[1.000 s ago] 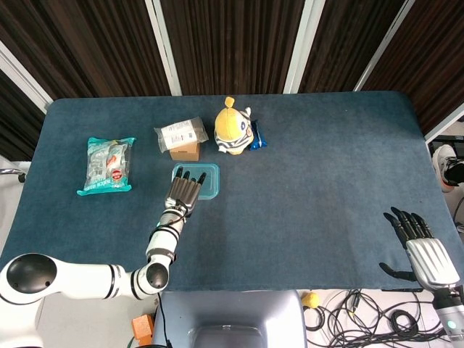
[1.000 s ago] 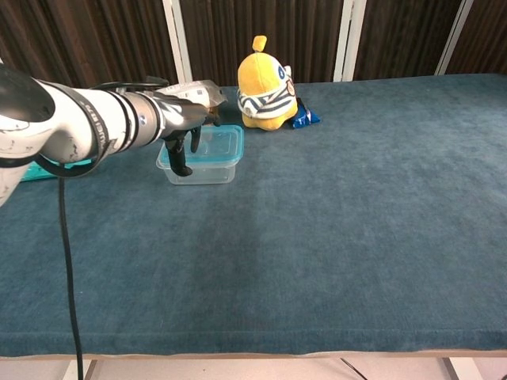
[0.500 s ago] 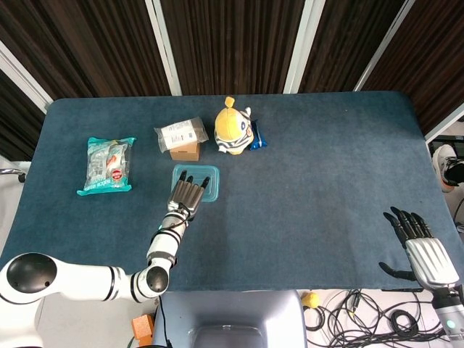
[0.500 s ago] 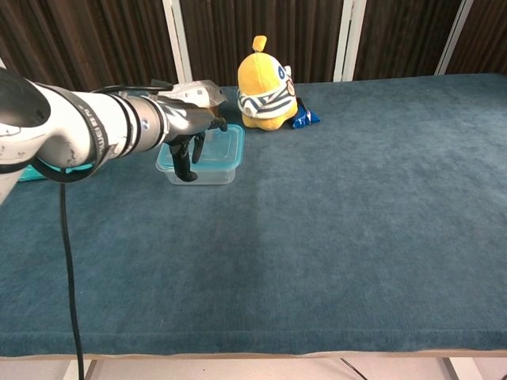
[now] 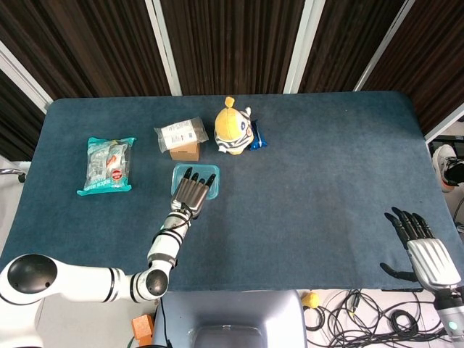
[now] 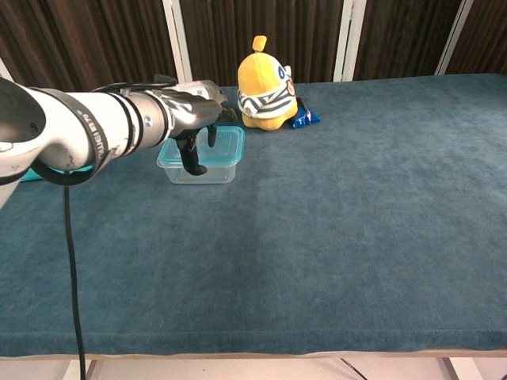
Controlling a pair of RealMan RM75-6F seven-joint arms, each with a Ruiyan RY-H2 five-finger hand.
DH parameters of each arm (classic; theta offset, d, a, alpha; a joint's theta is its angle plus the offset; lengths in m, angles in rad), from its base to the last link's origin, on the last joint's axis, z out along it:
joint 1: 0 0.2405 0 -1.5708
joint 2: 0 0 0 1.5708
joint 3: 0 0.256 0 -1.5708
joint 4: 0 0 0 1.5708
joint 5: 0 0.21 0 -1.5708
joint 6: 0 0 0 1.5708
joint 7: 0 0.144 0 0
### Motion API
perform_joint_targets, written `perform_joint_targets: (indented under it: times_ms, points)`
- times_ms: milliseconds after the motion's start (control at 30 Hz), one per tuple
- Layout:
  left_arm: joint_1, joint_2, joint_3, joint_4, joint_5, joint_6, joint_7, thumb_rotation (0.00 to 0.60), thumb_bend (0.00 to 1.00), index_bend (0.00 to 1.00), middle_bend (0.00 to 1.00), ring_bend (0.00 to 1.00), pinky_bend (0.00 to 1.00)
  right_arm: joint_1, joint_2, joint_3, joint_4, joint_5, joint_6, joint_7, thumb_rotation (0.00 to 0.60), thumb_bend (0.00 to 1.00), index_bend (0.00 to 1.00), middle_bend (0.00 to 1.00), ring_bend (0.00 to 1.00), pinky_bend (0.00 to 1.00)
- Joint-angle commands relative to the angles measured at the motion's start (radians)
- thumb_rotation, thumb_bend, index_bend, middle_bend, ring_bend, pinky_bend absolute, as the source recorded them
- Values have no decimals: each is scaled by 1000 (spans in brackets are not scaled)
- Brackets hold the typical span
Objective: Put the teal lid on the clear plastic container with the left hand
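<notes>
The blue-carpeted table point(image 5: 326, 159) carries all items. The left hand point(image 5: 193, 192) lies flat, fingers extended and slightly apart, atop the teal lid point(image 5: 212, 190), which sits on the clear plastic container point(image 6: 218, 168) left of the table's centre. The right hand point(image 5: 420, 246) hovers spread wide, holding nothing, at the near right corner. A yellow striped plush toy point(image 5: 233, 129) stands towards the far edge. A teal snack packet point(image 5: 108, 164) lies near the left edge.
</notes>
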State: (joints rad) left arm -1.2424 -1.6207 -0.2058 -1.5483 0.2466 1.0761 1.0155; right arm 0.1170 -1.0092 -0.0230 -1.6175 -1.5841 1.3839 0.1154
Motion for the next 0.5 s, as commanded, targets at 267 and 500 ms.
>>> perform_joint_targets:
  times_ms: [267, 500]
  points:
    - [6, -12, 20, 27, -15, -28, 0, 600, 329, 0, 267, 108, 5, -2, 3, -1, 0, -3, 4, 4, 600, 110, 0, 0, 0, 0]
    - [1, -28, 33, 53, -38, -49, 12, 600, 331, 0, 270, 106, 0, -3, 4, 0, 1, -3, 6, 10, 600, 110, 0, 0, 0, 0]
